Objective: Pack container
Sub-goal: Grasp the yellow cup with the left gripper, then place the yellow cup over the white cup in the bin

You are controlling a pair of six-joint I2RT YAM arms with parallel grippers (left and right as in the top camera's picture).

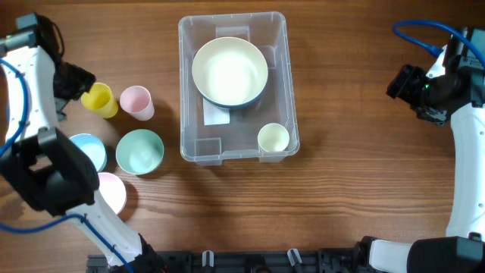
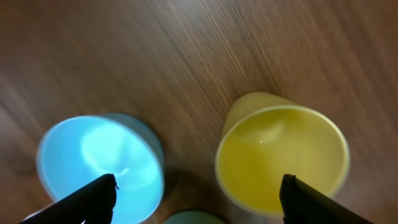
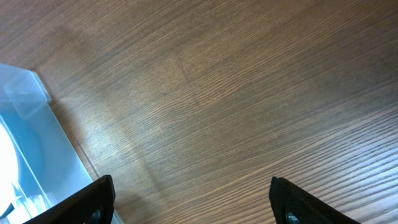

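Seen from above, the container [image 1: 291, 83] sits in the middle of the table [image 1: 356, 174], already holding a cream bowl [image 1: 229, 72] and a small cream cup [image 1: 273, 138]. To its left wait a yellow cup [image 1: 100, 98], a pink cup [image 1: 136, 102], a green bowl [image 1: 139, 151], a blue bowl [image 1: 85, 150] and a pink bowl [image 1: 112, 191]. The left end effector [image 1: 76, 80] hangs just beside the yellow cup; the right end effector [image 1: 405, 82] is far out on the other side, near nothing. The cream bowl fills much of the container, so I'd worry that a cup let go over its rim would roll or bounce out.

From the left wrist, the picture is blurred, but the fingers [image 2: 99, 196] stand wide apart and grip nothing. The yellow cup lies off toward the right finger rather than centred, with the blue bowl under the left one. Coming down like this, I reckon one finger could catch the cup's rim and tip it or shove it into the pink cup, while the other clips the blue bowl.

From the right wrist, the fingers [image 3: 87, 199] are spread, released, over bare wood, with the container's corner at the left edge. A low inward swing could knock that wall and shift the container
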